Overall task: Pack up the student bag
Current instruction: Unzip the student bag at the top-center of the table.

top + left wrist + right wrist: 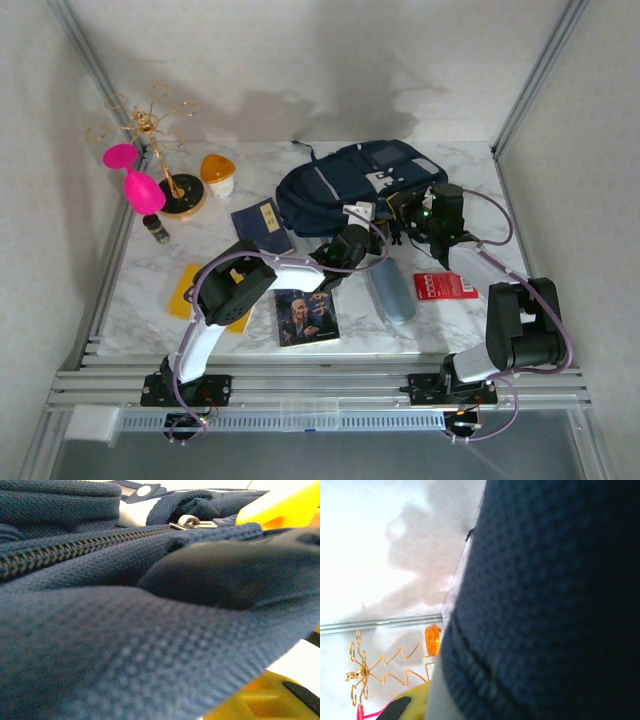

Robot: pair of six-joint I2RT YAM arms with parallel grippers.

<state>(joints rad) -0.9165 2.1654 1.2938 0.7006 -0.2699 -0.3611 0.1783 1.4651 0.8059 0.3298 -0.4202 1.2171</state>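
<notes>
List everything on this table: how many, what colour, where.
student bag: one, navy blue, far centre
jewellery stand: one, gold wire, far left
goblet: one, pink, beside the stand
small cup: one, orange top, right of the stand
small bottle: one, dark, in front of the stand
booklet: one, navy, left of the bag
flat card: one, yellow, near left
book: one, dark cover with a face, near centre
pouch: one, light blue, right of the book
packet: one, red, near right
left gripper: one, yellow fingers apart, at the bag's front
right gripper: one, shut, at the bag's right side
</notes>
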